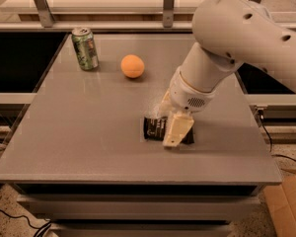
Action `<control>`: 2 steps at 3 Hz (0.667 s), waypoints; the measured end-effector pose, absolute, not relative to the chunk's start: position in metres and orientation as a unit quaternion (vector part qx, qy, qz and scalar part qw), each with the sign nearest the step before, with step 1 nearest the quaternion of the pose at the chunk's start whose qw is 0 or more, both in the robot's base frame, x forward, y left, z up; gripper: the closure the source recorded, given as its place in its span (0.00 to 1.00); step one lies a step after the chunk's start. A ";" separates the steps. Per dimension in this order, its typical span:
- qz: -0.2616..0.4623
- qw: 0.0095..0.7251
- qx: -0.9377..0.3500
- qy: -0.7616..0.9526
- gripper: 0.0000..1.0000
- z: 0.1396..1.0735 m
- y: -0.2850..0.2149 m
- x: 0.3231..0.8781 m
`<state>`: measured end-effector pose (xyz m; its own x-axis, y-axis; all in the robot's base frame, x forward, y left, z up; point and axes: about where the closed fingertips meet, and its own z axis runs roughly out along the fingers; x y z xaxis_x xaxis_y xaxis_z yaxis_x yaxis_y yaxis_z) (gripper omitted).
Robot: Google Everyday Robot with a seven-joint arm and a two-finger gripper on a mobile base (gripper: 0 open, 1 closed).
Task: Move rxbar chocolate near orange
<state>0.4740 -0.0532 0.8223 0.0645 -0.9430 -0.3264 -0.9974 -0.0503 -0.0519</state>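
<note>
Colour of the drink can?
Green can, camera view. Gripper is at the rxbar chocolate.

Gripper (166, 129) down low, just right of centre, pointing downward; wrist (192, 90) sits right above it, tilted; the thick white arm (246, 33) rises up and off to the gripper's right.

Claw (168, 127) sits low on the rxbar chocolate (153, 128); open counter (89, 132) runs from there to the orange (132, 66); green can (85, 48) stands near the orange, off that path.

Grey table (89, 142) bears can (85, 48), orange (132, 66), rxbar chocolate (153, 128) — jaws over the last.
</note>
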 end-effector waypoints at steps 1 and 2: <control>0.103 0.133 -0.717 0.676 0.87 0.831 -0.053 0.474; 0.103 0.133 -0.717 0.676 1.00 0.832 -0.053 0.474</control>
<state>0.4740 -0.0532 0.8317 0.0646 -0.9429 -0.3267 -0.9974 -0.0504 -0.0517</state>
